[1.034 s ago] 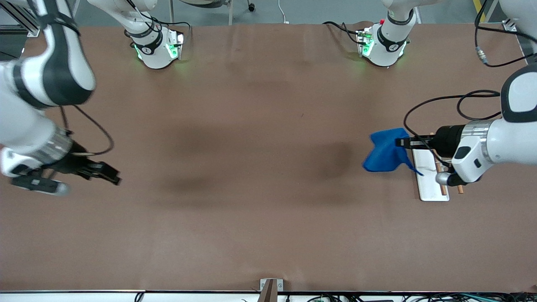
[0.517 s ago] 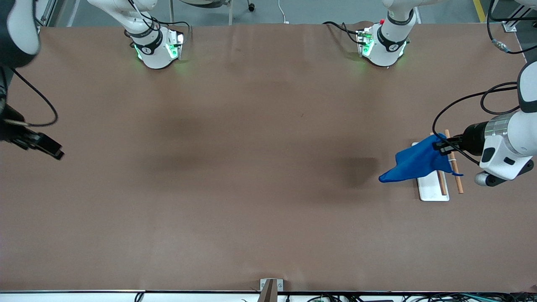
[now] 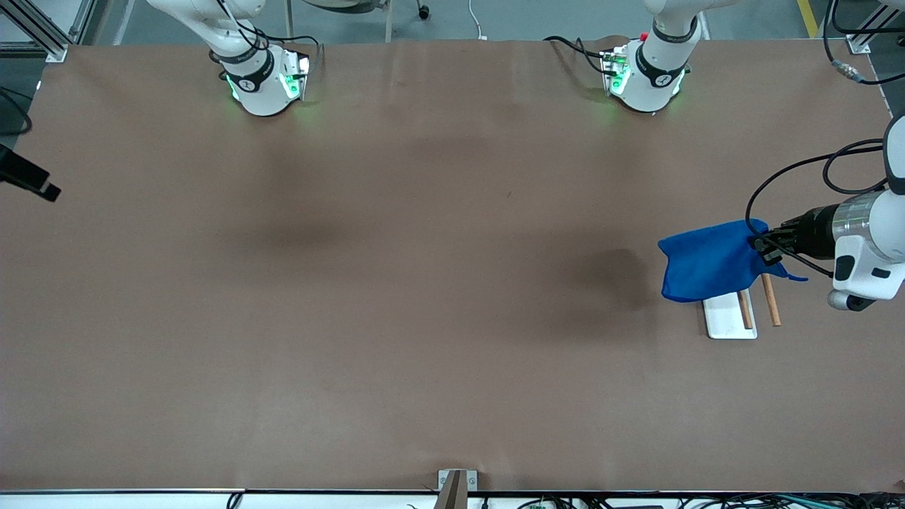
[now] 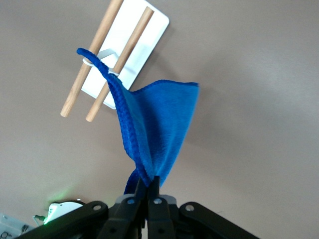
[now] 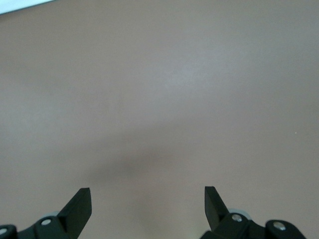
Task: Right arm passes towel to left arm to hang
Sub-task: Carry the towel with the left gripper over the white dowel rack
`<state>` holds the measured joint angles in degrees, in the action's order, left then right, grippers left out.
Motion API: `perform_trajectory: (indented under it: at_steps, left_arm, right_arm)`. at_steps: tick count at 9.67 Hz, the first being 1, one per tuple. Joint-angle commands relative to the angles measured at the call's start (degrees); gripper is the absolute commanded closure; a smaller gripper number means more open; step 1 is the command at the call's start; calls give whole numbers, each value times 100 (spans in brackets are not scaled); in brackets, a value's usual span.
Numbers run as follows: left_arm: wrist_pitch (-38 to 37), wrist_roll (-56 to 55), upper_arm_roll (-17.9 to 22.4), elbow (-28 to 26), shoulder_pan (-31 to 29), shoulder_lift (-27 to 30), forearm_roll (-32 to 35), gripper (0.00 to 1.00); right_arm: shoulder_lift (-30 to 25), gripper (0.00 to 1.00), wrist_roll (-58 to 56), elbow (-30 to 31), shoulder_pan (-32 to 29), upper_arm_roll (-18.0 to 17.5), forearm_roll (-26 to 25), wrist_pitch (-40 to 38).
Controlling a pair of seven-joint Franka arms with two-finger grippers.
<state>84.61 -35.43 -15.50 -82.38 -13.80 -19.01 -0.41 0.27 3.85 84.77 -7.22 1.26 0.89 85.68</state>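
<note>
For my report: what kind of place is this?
Probably a robotics lab bench: two arm bases bolted to a brown-covered table, loose cables, and a small wooden towel rack.

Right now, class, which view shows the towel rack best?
The left wrist view: the rack shows its white base and both wooden rods, though not whole. In the front view the towel, held shut in the left gripper, hangs over part of it. The right wrist view shows only table.

left gripper (image 4: 148, 191) pinched tight, right gripper (image 5: 148, 204) wide apart (fingers (image 5: 79, 203) empty)
</note>
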Motion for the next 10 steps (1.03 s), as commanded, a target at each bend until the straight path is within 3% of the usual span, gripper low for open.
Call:
perform_trajectory:
  at_steps: [1,3,8,10]
  left_arm:
    - [572,-105,-58,-830,-271,257,226,98]
    - [1029,-96,-24,-1278,-307,353,261,98]
    - [1304,755,-32,-1377,-878,336,595,99]
    - [1565,1080,-32,-1648,-1159,327,595,99]
  right_arm:
    - [0,0,-166,-22,62,6,-185,-61]
    - [0,0,-157,-31,62,-56,-212,71]
    - [8,0,-174,-39,54,-56,-204,28]
    - [8,0,-157,-39,54,-47,-186,45]
